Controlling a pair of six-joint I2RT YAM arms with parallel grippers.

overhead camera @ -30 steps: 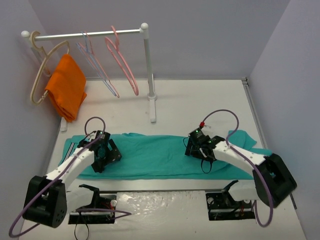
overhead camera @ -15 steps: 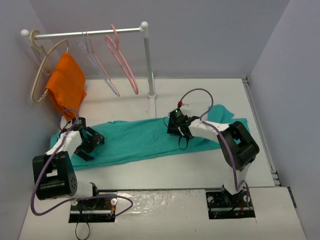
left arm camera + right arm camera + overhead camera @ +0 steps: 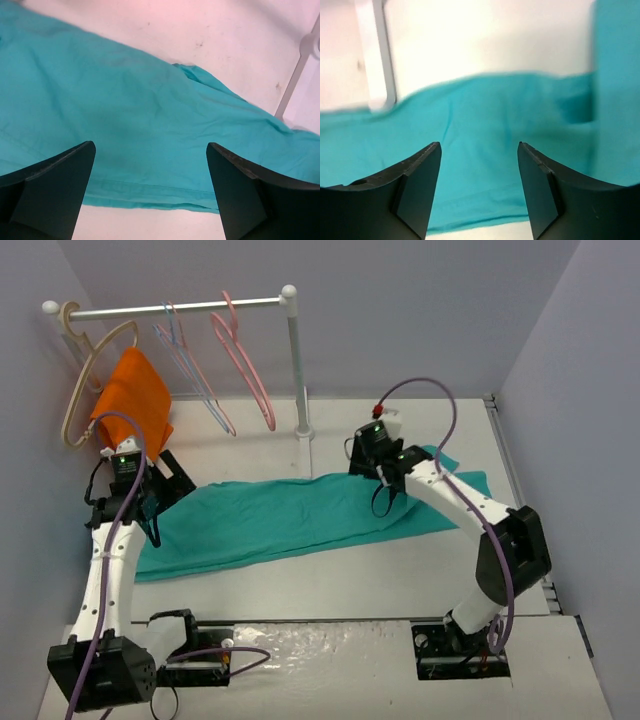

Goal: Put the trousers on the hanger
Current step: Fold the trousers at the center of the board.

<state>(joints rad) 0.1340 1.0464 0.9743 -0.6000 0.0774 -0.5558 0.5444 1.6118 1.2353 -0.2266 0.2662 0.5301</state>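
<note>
On the table [image 3: 400,570] the trousers [image 3: 280,520] lie spread under the wide-open left gripper [image 3: 150,146] and half-open right gripper [image 3: 479,145], both empty, so each should pinch an edge tight before lifting.

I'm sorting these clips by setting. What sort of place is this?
Probably a robot test cell for garment handling, not a home: plain pale walls box in a white table, a left arm and right arm are bolted at its near edge, and a clothes rail stands behind the trousers.
</note>
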